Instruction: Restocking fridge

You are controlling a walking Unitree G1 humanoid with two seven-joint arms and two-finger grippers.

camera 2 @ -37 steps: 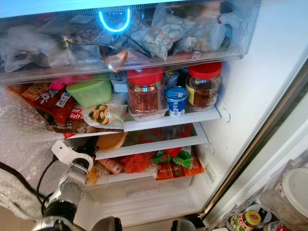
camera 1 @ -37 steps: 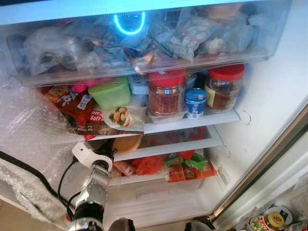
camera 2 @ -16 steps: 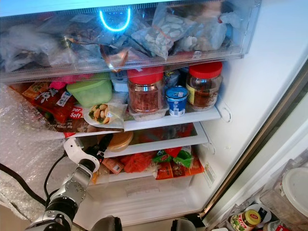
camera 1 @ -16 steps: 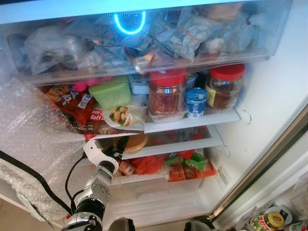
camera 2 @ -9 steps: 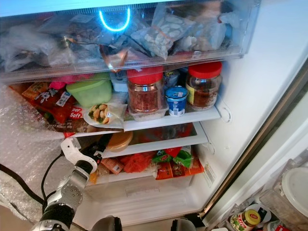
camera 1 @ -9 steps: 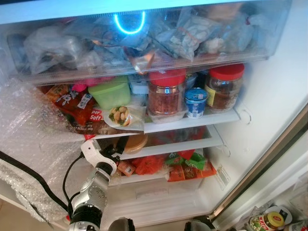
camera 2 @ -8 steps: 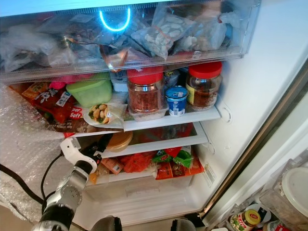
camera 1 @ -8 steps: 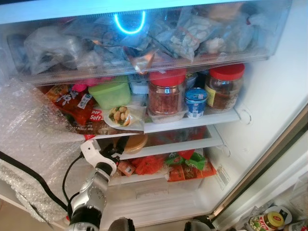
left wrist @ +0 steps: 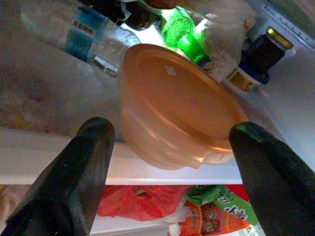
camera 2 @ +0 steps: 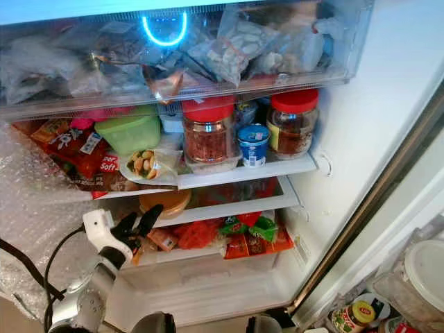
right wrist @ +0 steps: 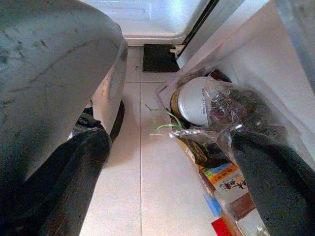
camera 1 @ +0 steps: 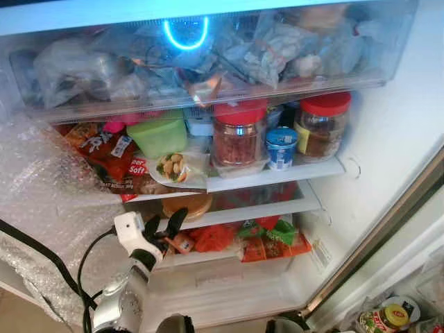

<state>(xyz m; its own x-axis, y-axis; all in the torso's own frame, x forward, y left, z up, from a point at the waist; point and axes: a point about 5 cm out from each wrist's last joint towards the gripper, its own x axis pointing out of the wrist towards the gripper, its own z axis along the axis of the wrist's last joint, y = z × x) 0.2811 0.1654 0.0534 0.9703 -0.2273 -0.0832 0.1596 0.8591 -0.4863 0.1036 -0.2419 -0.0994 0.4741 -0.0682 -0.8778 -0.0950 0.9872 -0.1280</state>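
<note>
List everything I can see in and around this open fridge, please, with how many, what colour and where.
Drawer: one, clear, top, packed with plastic bags.
Jars: two, red lids, upper shelf, centre and right.
Yogurt cup: one, blue and white, between the jars.
Green tub: one, upper shelf, left of the jars.
Snack packets: red, upper shelf, far left.
Orange lidded bowl: one, middle shelf, at its front edge.
Water bottle: one, clear, behind the bowl.
Bubble wrap: clear, left of the shelves.
Left gripper: open, just in front of the bowl, not touching.
Right gripper: open, hanging over the floor.
</note>
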